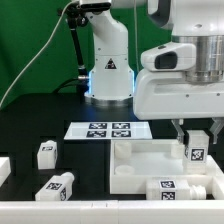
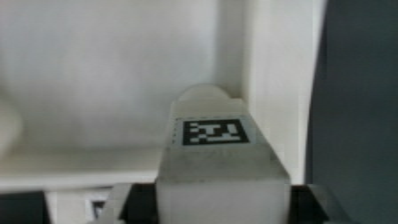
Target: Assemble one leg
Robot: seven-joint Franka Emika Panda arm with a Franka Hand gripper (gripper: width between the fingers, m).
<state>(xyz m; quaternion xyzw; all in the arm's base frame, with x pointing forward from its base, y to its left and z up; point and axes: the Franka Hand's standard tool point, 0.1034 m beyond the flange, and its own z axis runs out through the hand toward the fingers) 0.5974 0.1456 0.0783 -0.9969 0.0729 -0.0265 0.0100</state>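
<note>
The gripper is clamped on one leg, which hangs directly below the fingers with its long axis upright. The leg sits over the near corner, toward the exterior view's right, of the white tray. In the wrist view the leg points into the corner formed by the tray's raised rim; whether it touches the tray floor cannot be determined. The next move depends on this vertical alignment with the corner. No brand or legible text appears; only square tag markers are visible on the leg, the marker board and the spare legs.
</note>
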